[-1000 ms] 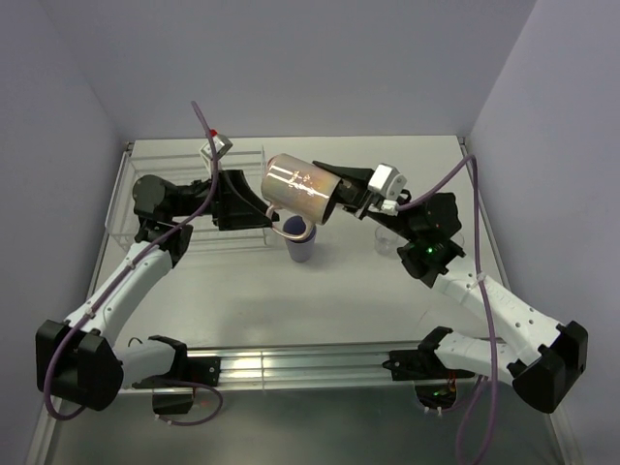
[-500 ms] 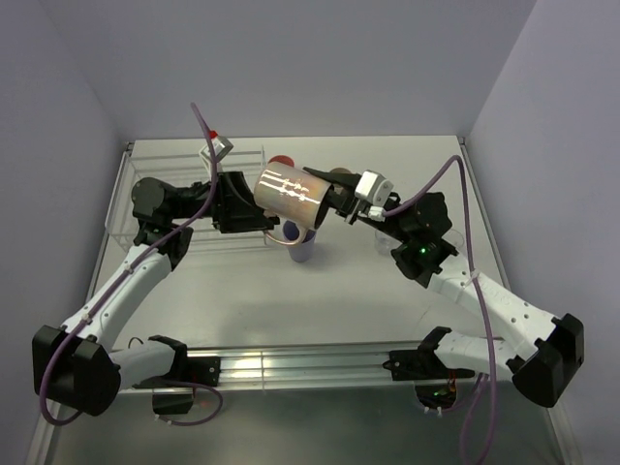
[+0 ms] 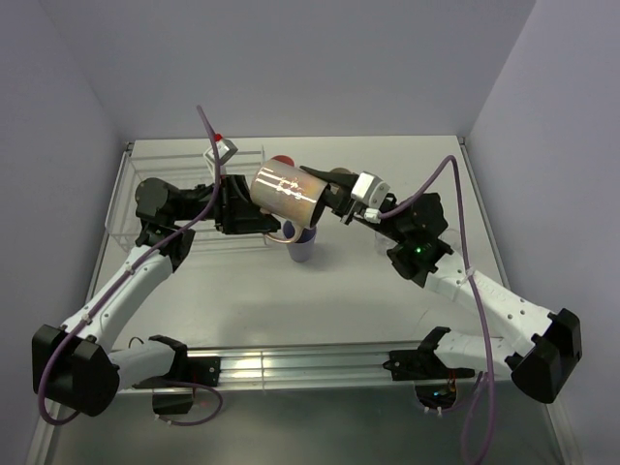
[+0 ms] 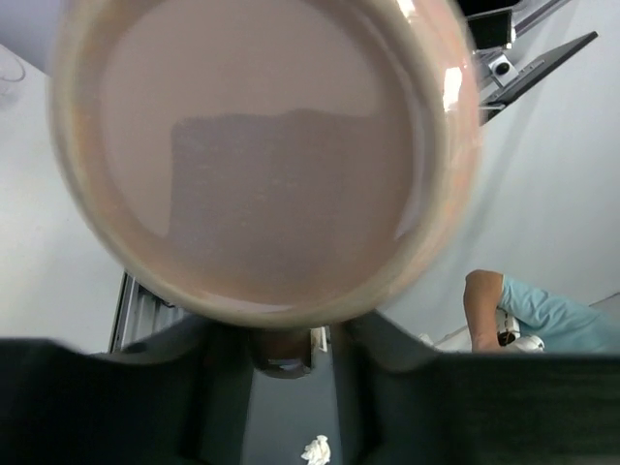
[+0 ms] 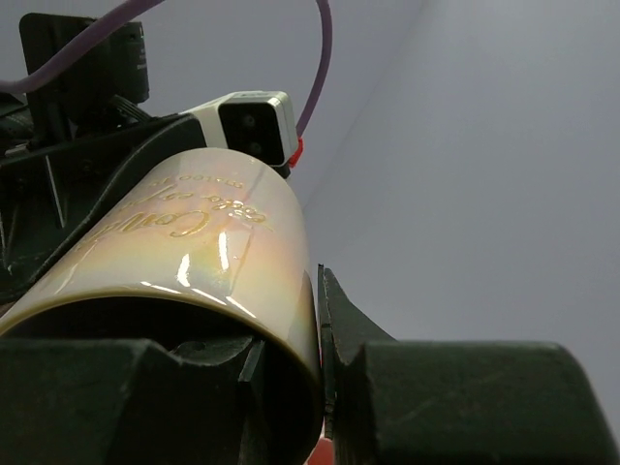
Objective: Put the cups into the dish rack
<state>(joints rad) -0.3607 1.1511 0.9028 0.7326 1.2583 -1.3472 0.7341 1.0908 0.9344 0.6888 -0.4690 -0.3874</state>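
Pale pink mug [image 3: 287,190]: glazed, slippery, breakable; aloft over desk centre. Right gripper [image 3: 325,199] clamps its rim; left gripper [image 3: 261,220] at base, jaws partly open, whether closing untellable; handle likely safest hold

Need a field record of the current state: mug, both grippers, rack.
object: pale pink handled mug, lying sideways in midair
right gripper: shut on mug's rim
left gripper: at mug's base end, grip unclear
beneath mug: lavender plastic tumbler, upright
clear barred dish rack: left of mug, mug not in it
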